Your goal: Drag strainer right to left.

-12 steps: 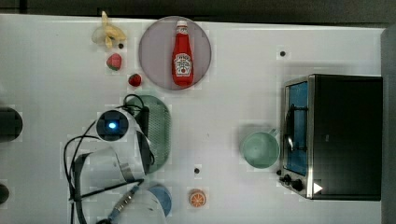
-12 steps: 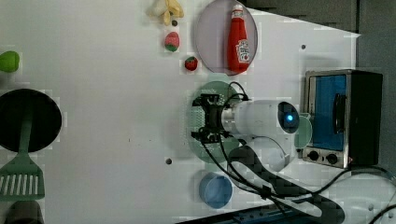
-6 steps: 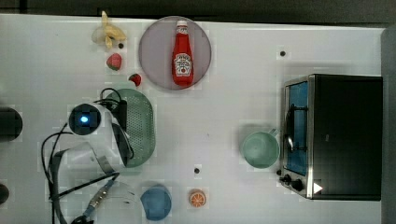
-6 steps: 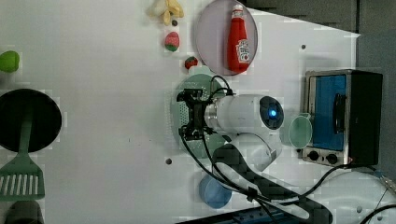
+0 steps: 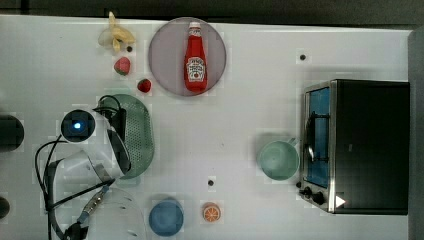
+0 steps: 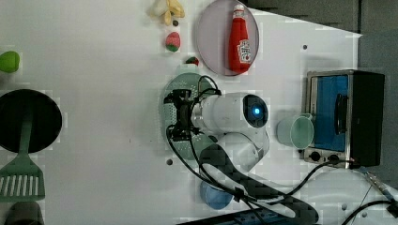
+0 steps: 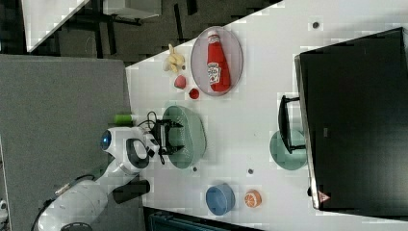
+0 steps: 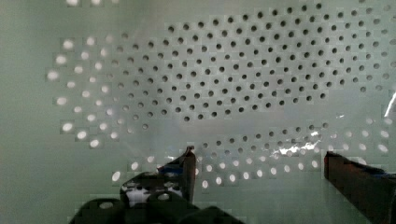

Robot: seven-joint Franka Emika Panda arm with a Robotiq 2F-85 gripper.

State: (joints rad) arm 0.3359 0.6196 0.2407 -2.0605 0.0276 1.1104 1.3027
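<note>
The strainer [image 5: 136,134] sits on the white desk [image 5: 240,125], well toward the top view's left side, roughly mid-depth, long axis running front to back in that view. It's the pale mint oval one w/ the grid of holes. The arm's white body covers its left half in the top view.

The gripper [image 8: 259,163] is down inside the strainer, fingers spread wide, nothing clamped between them. In the wrist view you see the perforated floor close up, w/ one dark fingertip [image 8: 187,163] and the other fingertip [image 8: 355,175] well apart, both right at the mesh. Can't tell if they actually touch the plastic or just hover. In the right view the gripper [image 7: 171,138] pokes into the strainer [image 7: 190,137] from the right view's left.

Other stuff on the desk, per the top view:
- ketchup bottle [image 5: 195,57] lying on a round grey plate [image 5: 165,60] near the far edge
- two strawberries, one [image 5: 121,66] beside the other [image 5: 144,85], the 2nd just off the strainer's far end
- banana [image 5: 116,36] by the far edge
- mint cup [image 5: 278,160] right next to the toaster oven [image 5: 360,145] at the top view's right
- blue bowl [image 5: 165,217] and an orange half [image 5: 212,212] near the front edge
</note>
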